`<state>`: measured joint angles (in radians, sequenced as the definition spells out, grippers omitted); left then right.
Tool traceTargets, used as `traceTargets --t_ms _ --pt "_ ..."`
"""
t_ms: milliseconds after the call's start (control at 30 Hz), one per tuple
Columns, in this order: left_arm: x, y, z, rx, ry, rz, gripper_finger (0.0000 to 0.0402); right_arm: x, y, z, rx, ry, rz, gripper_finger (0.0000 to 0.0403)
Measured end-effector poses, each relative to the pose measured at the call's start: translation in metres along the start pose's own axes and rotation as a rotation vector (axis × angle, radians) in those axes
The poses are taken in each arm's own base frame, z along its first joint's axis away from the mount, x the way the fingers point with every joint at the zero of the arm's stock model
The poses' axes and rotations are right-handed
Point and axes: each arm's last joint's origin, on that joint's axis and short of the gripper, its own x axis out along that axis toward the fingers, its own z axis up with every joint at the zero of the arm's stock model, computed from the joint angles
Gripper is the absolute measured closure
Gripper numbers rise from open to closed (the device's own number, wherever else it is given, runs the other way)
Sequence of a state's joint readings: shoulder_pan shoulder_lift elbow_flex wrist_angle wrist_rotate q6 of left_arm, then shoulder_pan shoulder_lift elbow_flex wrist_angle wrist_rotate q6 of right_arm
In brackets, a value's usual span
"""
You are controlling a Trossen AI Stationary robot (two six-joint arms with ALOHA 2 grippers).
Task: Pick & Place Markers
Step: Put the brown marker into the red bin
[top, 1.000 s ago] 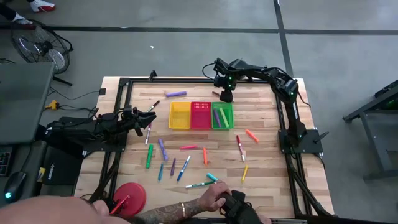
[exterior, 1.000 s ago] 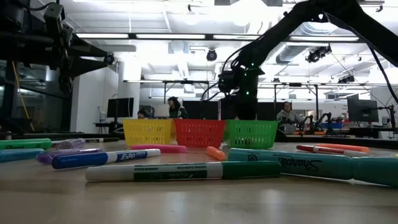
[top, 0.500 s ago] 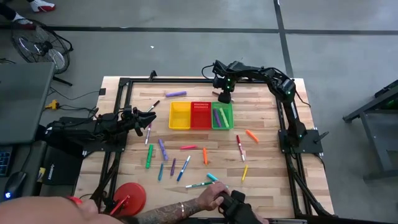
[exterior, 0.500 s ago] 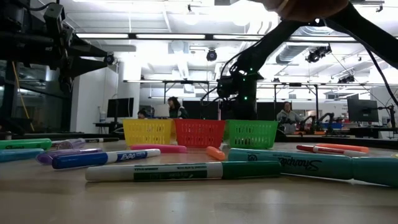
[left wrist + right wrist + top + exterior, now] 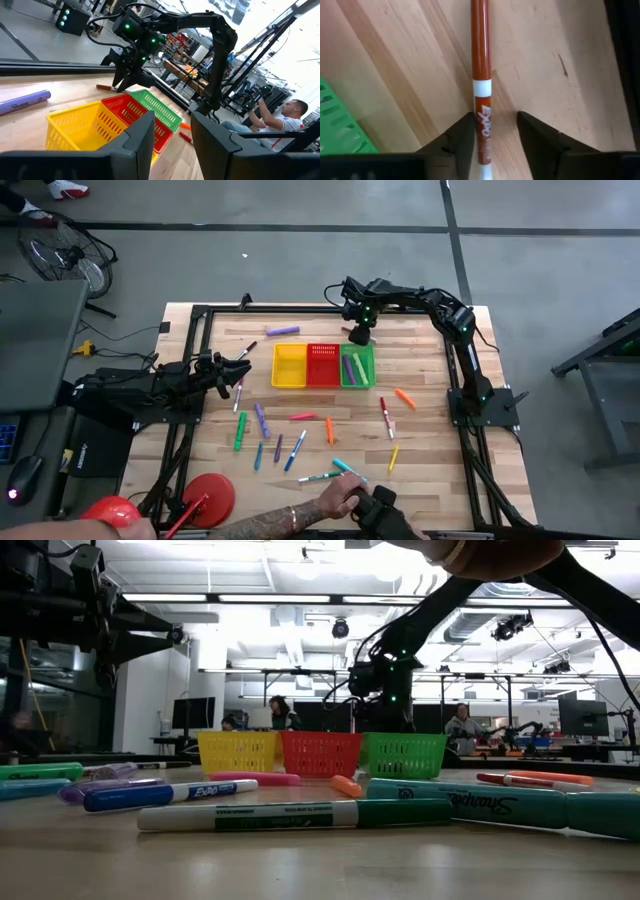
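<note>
An orange-red marker lies flat on the wood behind the green basket, near the table's far edge. My right gripper is open and points down over it, one finger on each side of the marker's white-banded part; one finger stands very close beside it. Several more markers lie scattered over the table's middle and near part, and a purple one lies by the far edge. A purple and a green marker lie in the green basket. My left gripper waits open at the table's left.
The yellow basket and the red basket stand in a row with the green one at the table's middle. A person's hand holds a black object at the near edge. A red round thing sits at the near left corner.
My right gripper has lowered a little toward the table behind the green basket, still pointing down. A person's arm has come into the top of the low view.
</note>
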<state>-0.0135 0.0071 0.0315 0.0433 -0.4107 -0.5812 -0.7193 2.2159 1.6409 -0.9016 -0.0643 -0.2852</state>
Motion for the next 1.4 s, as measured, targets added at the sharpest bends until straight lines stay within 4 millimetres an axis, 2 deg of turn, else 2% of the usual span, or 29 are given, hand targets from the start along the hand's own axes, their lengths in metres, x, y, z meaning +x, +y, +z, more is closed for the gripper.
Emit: traceTargets --t_ms 267,400,667,900,1200,1400 --pt "0.000 0.000 0.000 0.000 0.000 0.000 0.0275 0.001 0.000 -0.001 -0.001 0.007 -0.003 0.0354" --pt "0.000 0.000 0.000 0.000 0.000 0.001 0.0275 0.001 0.000 -0.001 -0.001 0.009 -0.001 0.0379" --pt "0.000 0.000 0.000 0.000 0.000 0.001 0.0275 0.000 0.000 -0.001 0.018 0.009 0.003 0.0376" --pt "0.000 0.000 0.000 0.000 0.000 0.001 0.0275 -0.010 -0.001 -0.002 0.032 -0.010 0.020 0.0384" --pt "0.000 0.000 0.000 0.000 0.000 0.001 0.0275 -0.030 0.000 -0.002 0.058 -0.048 0.018 0.0383" --pt "0.000 0.000 0.000 0.000 0.000 0.001 0.0275 -0.050 0.003 -0.004 0.137 -0.095 0.045 0.0384"
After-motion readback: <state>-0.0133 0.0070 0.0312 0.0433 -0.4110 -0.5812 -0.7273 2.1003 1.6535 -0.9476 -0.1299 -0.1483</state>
